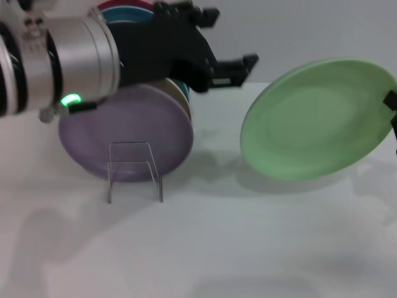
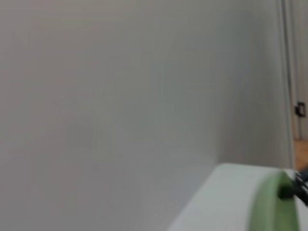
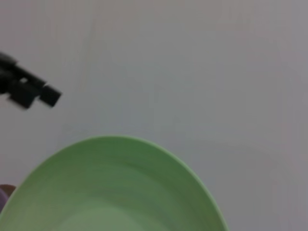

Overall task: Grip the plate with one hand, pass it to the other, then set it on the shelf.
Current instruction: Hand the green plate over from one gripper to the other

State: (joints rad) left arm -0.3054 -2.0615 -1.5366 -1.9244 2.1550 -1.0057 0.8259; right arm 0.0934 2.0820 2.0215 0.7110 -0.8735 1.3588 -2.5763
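The pale mint-green plate [image 1: 316, 118] hangs tilted above the table at the right, its face toward me. My right gripper [image 1: 391, 107] is shut on its right rim at the edge of the head view. The plate fills the lower part of the right wrist view [image 3: 110, 192], and its rim shows in the left wrist view [image 2: 269, 207]. My left gripper [image 1: 226, 40] is open and empty, up at the left, a short gap left of the plate's rim. The clear wire shelf [image 1: 133, 171] stands below the left arm, bearing upright plates.
A lilac plate [image 1: 124, 133] stands frontmost in the shelf, with teal and red plates [image 1: 124, 7] behind it, partly hidden by my left arm [image 1: 62, 62]. The white table [image 1: 248, 248] spreads in front. A pale wall stands behind.
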